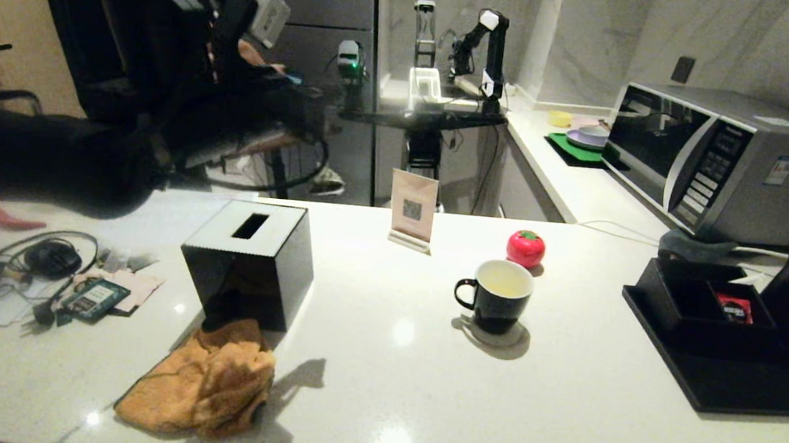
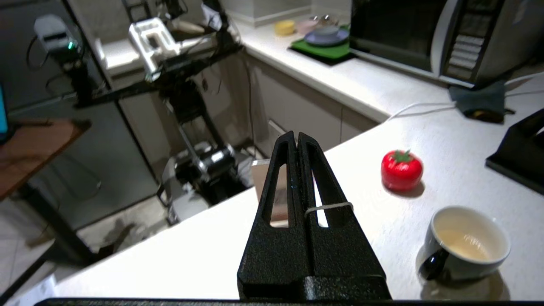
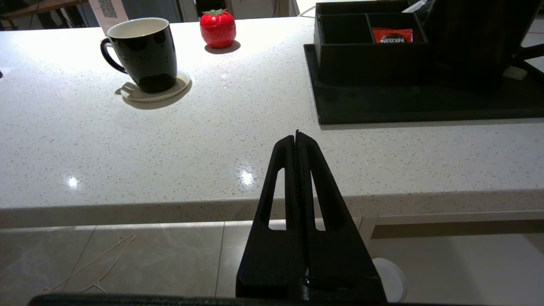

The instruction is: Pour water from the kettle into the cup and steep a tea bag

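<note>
Cup (image 1: 498,294) of pale water (image 1: 504,281) on a coaster (image 3: 155,90), white counter (image 1: 421,398)

Left gripper (image 2: 296,138) is raised over the counter, clenched and empty; right gripper (image 3: 296,135) is held above the counter edge, likewise clenched; a red tomato-shaped object (image 1: 526,248) is set just behind the cup

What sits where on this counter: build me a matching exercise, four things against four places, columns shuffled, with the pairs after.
Things
1. black ceramic mug with white inside
2. red tomato-shaped timer
3. red sachet
4. crumpled orange cloth

Places
A. in a compartment of the black organiser box
B. on a round pale coaster
C. in front of the black tissue box
D. just behind the mug, on the white stone counter

Pairs: 1-B, 2-D, 3-A, 4-C
</note>
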Controlling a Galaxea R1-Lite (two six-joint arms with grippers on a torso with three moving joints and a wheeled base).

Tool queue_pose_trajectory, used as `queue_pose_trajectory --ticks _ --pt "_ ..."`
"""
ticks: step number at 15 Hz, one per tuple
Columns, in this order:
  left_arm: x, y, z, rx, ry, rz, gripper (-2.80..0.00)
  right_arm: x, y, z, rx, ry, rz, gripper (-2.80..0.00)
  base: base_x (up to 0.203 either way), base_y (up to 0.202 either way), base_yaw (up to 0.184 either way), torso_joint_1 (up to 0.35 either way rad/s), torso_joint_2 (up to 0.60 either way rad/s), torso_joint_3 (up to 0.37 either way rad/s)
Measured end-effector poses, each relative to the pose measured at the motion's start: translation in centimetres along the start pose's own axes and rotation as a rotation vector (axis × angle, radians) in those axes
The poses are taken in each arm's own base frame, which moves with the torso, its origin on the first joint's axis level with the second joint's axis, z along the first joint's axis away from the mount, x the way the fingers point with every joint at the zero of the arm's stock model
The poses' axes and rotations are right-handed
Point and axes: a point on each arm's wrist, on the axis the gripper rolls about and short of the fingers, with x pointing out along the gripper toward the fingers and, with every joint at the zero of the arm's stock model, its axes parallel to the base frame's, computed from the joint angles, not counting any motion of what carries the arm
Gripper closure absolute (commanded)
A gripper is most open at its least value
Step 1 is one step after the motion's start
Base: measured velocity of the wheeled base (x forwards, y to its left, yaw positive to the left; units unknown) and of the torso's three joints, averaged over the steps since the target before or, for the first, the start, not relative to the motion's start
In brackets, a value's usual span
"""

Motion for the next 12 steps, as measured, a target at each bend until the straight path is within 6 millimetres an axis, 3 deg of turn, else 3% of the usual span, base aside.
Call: queue_pose_trajectory --ticks 6,12 --pt "-2.3 0.3 -2.5 0.017 0.105 0.015 0.0 0.0 0.0 0.0 0.0 0.0 0.0 0.0 0.0 0.0 0.0 0.0 0.0 0.0" --pt "-4.6 2.7 -3.4 0.015 0.142 0.094 0.0 0.0 0.0 0.0 0.0 0.0 0.0 0.0 0.0 0.0 0.0 0.0 0.0 0.0"
